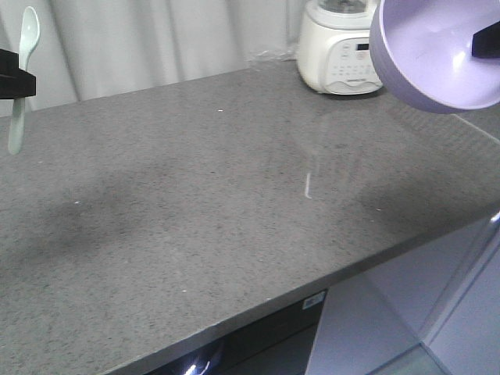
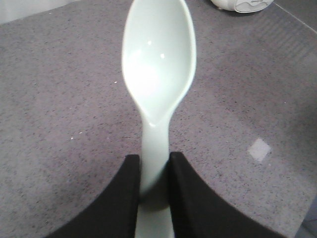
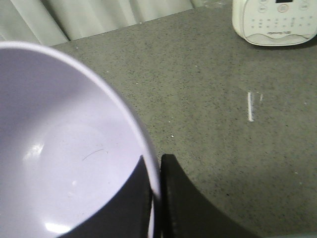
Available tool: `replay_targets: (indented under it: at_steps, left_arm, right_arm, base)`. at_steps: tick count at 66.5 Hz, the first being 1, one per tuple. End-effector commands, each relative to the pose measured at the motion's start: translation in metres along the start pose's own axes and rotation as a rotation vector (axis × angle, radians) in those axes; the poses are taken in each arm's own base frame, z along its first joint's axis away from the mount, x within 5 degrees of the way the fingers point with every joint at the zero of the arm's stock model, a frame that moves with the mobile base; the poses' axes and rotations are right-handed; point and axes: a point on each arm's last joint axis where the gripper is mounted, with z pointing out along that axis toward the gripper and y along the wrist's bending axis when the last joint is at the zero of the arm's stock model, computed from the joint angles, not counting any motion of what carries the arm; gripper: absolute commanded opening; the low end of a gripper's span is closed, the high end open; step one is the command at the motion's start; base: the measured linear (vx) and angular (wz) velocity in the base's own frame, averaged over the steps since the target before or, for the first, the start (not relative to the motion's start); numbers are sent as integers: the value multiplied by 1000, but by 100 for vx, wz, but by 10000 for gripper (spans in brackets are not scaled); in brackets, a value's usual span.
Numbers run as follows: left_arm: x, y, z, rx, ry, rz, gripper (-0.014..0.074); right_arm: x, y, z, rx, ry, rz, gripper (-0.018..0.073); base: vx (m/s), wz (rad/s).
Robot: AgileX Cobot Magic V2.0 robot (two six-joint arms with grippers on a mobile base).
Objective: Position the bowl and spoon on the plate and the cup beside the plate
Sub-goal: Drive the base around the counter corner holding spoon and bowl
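Observation:
The pale mint-green spoon (image 1: 22, 74) hangs upright at the far left above the grey counter, scoop up. My left gripper (image 2: 154, 163) is shut on the spoon (image 2: 158, 69) by its flat handle. High at the right, the lavender bowl (image 1: 430, 55) is tilted, its opening facing the camera. My right gripper (image 3: 157, 166) is shut on the bowl (image 3: 59, 148), one finger inside the rim and one outside. In the front view only a black bit of each gripper shows. The plate and the cup are out of view.
A white kitchen appliance (image 1: 337, 47) stands at the back right of the grey speckled counter (image 1: 234, 203), in front of a pale curtain. The counter's front edge runs diagonally from lower left to the right side, with white cabinets below.

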Motion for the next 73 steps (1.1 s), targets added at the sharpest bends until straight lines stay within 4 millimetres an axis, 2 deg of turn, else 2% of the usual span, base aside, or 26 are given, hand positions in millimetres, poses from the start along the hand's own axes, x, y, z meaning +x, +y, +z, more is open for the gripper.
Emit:
replay_targets:
  at_steps: [1,73]
  left_arm:
    - [-11,-10,-17,19,-105,0,-8]
    - [-11,-10,-17,19,-105,0,-8]
  right_arm:
    - [-11,10,-15,-14,-103,-11,-6]
    - [-11,10,-15,-14,-103,-11,-6]
  base:
    - [-2,-35]
    - [-2,-37]
